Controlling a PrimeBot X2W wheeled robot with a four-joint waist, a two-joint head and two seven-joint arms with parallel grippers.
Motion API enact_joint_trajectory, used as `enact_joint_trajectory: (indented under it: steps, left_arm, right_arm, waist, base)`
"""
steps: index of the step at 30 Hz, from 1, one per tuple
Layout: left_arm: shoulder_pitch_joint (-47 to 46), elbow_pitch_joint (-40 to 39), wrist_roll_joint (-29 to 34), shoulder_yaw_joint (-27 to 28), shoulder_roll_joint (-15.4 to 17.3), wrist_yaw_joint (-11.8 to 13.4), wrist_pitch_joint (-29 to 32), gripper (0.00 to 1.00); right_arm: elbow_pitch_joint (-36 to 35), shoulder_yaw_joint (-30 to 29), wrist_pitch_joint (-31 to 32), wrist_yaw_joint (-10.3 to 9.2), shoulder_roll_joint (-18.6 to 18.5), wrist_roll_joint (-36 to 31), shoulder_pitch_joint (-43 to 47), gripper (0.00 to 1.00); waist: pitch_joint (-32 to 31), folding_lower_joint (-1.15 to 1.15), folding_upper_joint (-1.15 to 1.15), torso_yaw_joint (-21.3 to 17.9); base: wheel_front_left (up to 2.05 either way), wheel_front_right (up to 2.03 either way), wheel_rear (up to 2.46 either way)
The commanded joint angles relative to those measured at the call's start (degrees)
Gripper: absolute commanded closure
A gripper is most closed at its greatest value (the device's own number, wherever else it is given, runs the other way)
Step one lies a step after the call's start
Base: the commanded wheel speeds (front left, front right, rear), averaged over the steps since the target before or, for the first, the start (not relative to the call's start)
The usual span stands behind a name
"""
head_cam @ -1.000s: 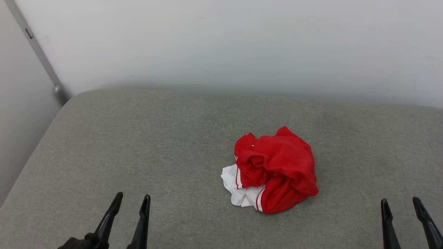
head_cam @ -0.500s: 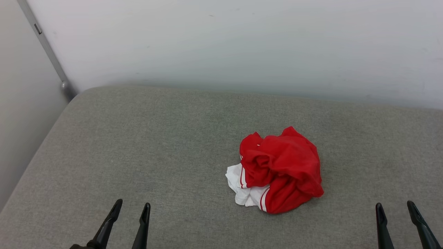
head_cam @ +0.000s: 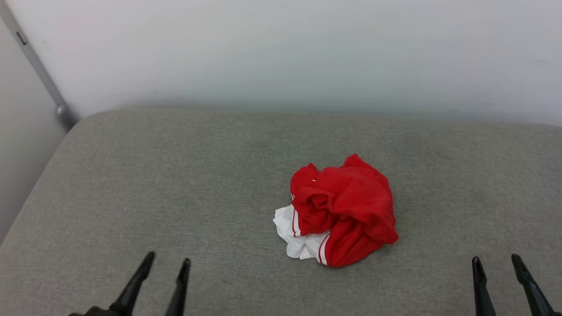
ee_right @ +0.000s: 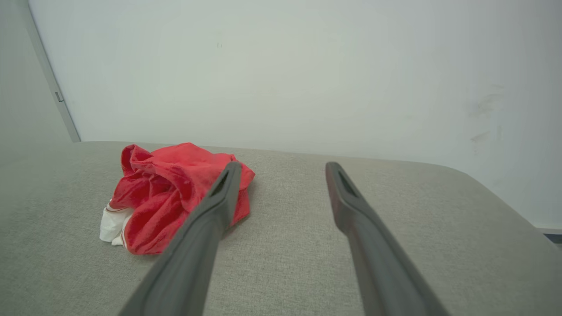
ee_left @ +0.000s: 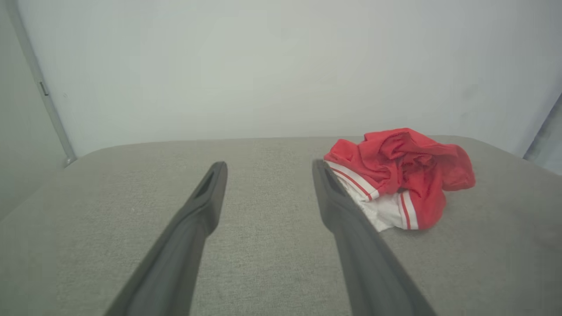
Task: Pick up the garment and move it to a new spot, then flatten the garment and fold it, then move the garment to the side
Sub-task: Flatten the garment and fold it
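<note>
Camera shifted, garment (head_cam: 347, 202) crumpled, sleeve (ee_left: 384, 215) leftward

Bare grey cushion (head_cam: 175, 184) lies open on every side of the garment (head_cam: 347, 206); only the white wall (head_cam: 281, 52) rises behind it.

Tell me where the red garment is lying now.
In the head view the garment lies crumpled on the grey cushion, a little right of centre, ahead of the open left gripper and right gripper and touching neither.

Sparse indoor room, possibly a staged bedroom: grey upholstered pad (head_cam: 175, 184) with rounded corners against a bare white wall (head_cam: 281, 52), grey metal rail (head_cam: 35, 66) at the corner.
</note>
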Motion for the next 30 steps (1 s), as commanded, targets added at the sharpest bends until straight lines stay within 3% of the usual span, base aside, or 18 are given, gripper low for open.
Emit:
enact_joint_trajectory:
  steps: [1, 4, 9, 12, 13, 17, 21, 27, 30]
  left_arm:
    - [-1.42, 0.36, -0.64, -1.57, 1.89, 0.01, -0.09, 0.0]
    - [-3.04, 2.31, -4.02, -4.56, 5.64, 0.04, -0.09, 0.0]
    - [-8.61, 7.4, -11.04, -12.46, 15.76, 0.0, 0.06, 0.0]
    - [-14.47, 10.3, -17.41, -16.72, 20.49, 0.01, 4.38, 0.0]
    - [-14.47, 10.3, -17.41, -16.72, 20.49, 0.01, 4.38, 0.0]
    - [-22.31, 12.55, -27.53, -20.67, 23.79, 0.05, 13.62, 0.0]
    - [-30.47, 16.42, -34.5, -24.06, 24.96, 0.0, 23.59, 0.0]
    - [-39.06, 23.51, -39.08, -29.84, 25.3, 0.0, 36.59, 0.0]
    - [-41.79, 26.07, -40.76, -30.93, 25.1, 0.01, 40.32, 0.0]
  right_arm:
    - [0.23, -0.08, -0.12, -0.04, 0.16, 0.02, -0.77, 0.0]
    - [0.51, 0.04, -0.12, -0.05, 0.21, 0.16, -1.16, 0.0]
    - [1.11, -0.14, -0.12, -0.04, 0.36, 0.11, -1.97, 0.0]
    - [1.36, 0.25, -0.12, -0.07, 0.38, 0.04, -2.58, 0.0]
    - [1.36, 0.25, -0.12, -0.07, 0.38, 0.04, -2.58, 0.0]
    - [1.62, 0.93, -0.12, -0.05, 0.5, -0.13, -3.63, 0.0]
    - [1.68, 1.42, -0.12, -0.05, 0.53, 0.28, -4.77, 0.0]
    - [1.72, 1.33, -0.12, -0.05, 0.55, 2.19, -6.19, 0.0]
    - [1.68, 1.45, -0.12, -0.05, 0.55, 3.0, -6.4, 0.0]
  waist:
    - [0.5, 0.0, 0.0, -0.73]
    - [1.05, 0.0, 0.0, -1.8]
    - [1.94, 0.0, 0.0, -3.9]
    - [2.7, 0.0, 0.0, -5.74]
    - [2.7, 0.0, 0.0, -5.74]
    - [3.9, 0.0, 0.0, -8.71]
    - [5.59, 0.0, 0.0, -12.11]
    - [8.36, 0.0, 0.0, -18.51]
    - [9.8, 0.0, 0.0, -21.59]
  base:
    - [0.0, 0.0, 0.0]
    - [0.0, 0.0, 0.0]
    - [0.0, 0.0, 0.0]
    - [0.0, 0.0, 0.0]
    - [0.0, 0.0, 0.0]
    - [0.0, 0.0, 0.0]
    - [0.0, 0.0, 0.0]
    - [0.0, 0.0, 0.0]
    - [0.0, 0.0, 0.0]
